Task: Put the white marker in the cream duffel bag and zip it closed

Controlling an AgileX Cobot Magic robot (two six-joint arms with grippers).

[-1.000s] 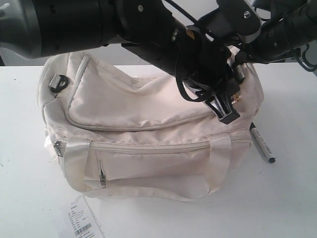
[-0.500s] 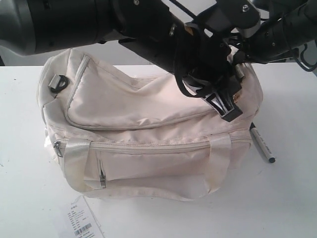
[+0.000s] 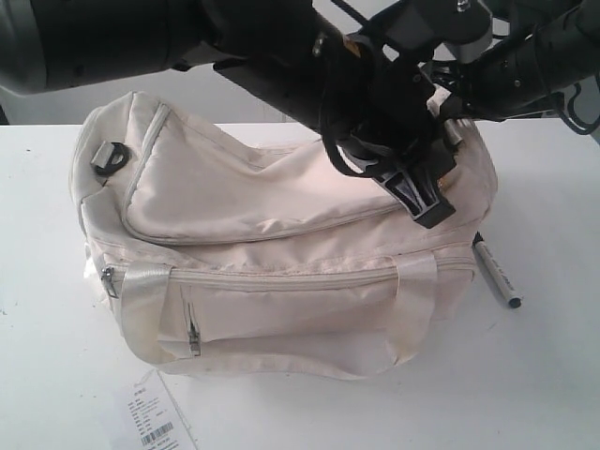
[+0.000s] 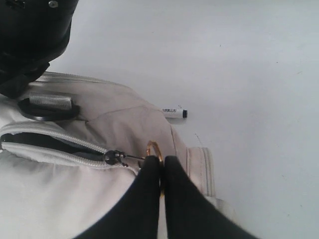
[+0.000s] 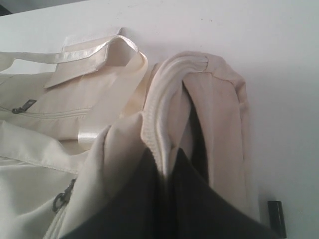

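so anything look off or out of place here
The white marker lies on the table beside the cream duffel bag, not inside it, and a barcoded paper tag lies loose in front.

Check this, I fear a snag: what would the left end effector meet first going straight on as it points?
The left end effector pinches the gold ring on the bag, so that comes first; then probably bag cloth, depth unclear.

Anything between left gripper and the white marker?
Cream duffel bag fabric, almost all the way from left gripper to white marker; nothing else. Shows in left wrist view.
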